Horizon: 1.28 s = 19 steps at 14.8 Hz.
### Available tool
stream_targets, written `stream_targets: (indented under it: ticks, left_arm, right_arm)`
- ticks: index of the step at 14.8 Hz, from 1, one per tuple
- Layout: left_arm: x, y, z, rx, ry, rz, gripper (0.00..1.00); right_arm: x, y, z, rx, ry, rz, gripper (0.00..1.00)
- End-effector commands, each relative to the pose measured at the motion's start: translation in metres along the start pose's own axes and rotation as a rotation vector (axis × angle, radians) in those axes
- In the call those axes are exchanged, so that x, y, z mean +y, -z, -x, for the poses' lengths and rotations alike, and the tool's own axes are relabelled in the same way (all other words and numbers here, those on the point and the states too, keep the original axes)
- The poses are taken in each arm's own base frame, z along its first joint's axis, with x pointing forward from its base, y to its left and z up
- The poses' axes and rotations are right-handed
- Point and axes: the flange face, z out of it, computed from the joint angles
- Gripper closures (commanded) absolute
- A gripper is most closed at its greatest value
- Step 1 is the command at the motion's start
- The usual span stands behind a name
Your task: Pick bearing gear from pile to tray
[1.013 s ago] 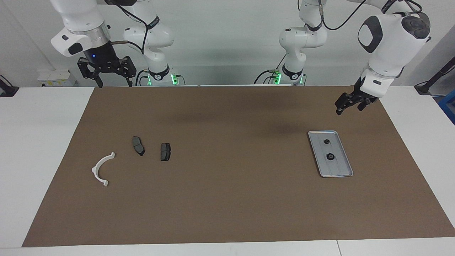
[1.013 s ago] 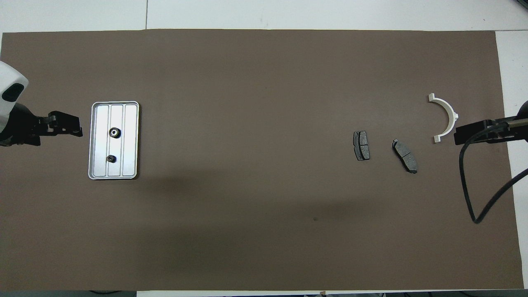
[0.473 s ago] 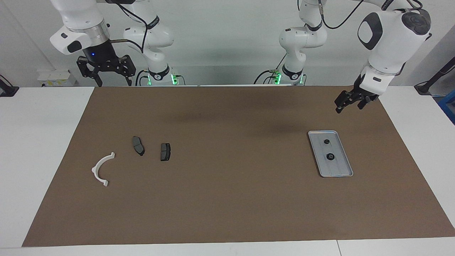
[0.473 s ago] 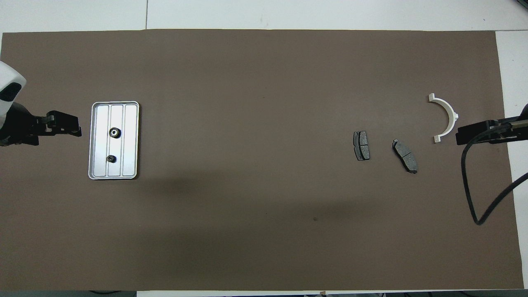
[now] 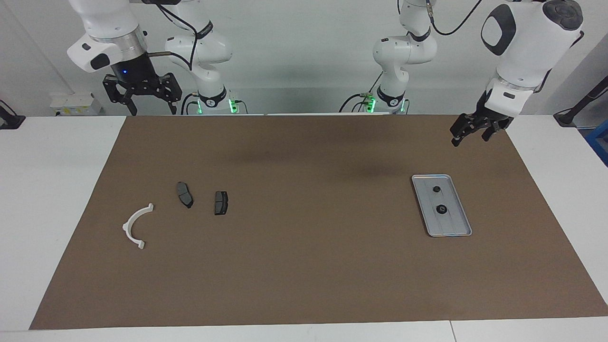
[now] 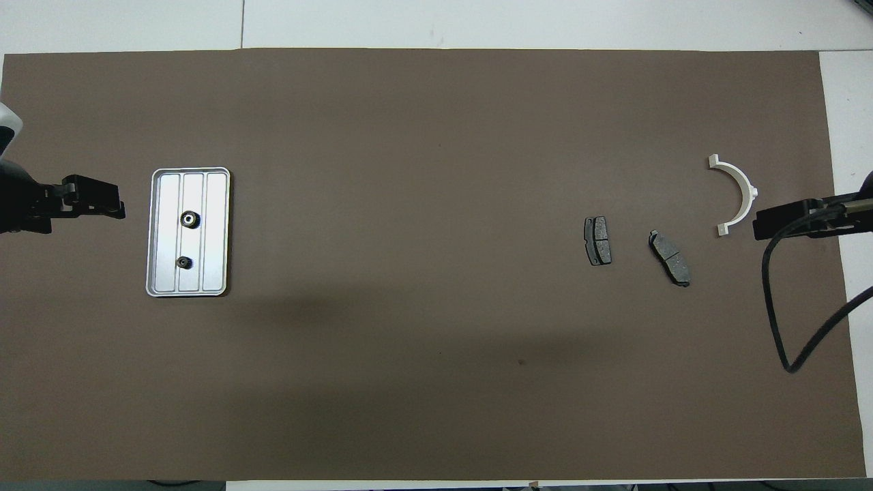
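Over at the right arm's end, the right gripper [image 5: 148,100] hangs high above the table edge, fingers spread apart, nothing in them. Under it on the brown mat sits what remains of the pile: a white half-ring bracket [image 5: 137,226], smooth plastic with squared feet, then two dark grey brake pads [image 5: 185,194], flat and matte, lying apart from each other. No gear shows among them. Across a long bare stretch of mat to the tray [image 5: 453,230], shallow grey metal, rounded corners, ridged lengthwise. Two small black bearing gears [image 5: 441,209] rest inside it, the toothed one farther from the robots. The left gripper [image 5: 470,134] hangs over the mat near the tray, fingers parted, empty. My read: the picking looks done, with nothing left to fetch.
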Motion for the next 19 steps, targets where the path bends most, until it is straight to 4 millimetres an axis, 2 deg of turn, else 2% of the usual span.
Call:
stream_targets:
  ticks: [1,12,16,19]
  left_arm:
    - [0.001,0.006,0.003,-0.006,-0.011,-0.011,0.00]
    - [0.000,0.010,0.006,-0.011,-0.010,-0.018,0.00]
    - [-0.004,0.026,0.002,0.001,-0.010,-0.038,0.00]
    - [-0.001,0.039,0.003,-0.004,-0.016,-0.042,0.00]
  right_arm:
    - [-0.002,0.003,0.003,0.010,-0.009,-0.025,0.00]
    - [-0.002,0.004,0.003,0.012,-0.011,-0.027,0.00]
    - [-0.002,0.003,0.003,0.010,-0.011,-0.027,0.00]
    - [-0.002,0.003,0.003,0.010,-0.011,-0.028,0.00]
